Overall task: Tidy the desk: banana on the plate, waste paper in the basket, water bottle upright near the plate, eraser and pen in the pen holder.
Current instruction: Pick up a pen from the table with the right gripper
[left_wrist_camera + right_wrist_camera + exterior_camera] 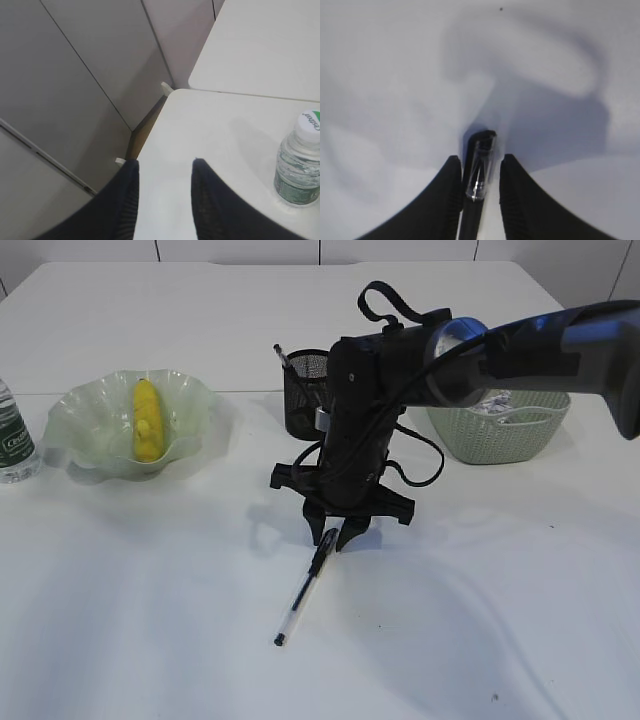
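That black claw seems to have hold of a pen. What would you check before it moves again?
1. Right pincer straddles the pen: ok.
2. Pen clamped tight: cannot tell, slim gaps show beside the barrel.
3. Pen off the desk: not ok, its far tip looks down.
4. Pen holder upright, with room: ok, one pen inside.
5. Banana on the plate: ok.
6. Water bottle upright: ok; left pincer empty beside it.

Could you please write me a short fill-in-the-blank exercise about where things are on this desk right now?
1. The banana lies in the ____.
2. The right gripper has its jaws around one end of the ____.
3. The water bottle stands ____.
4. The basket is ____ in colour.

Missing words: plate; pen; upright; green
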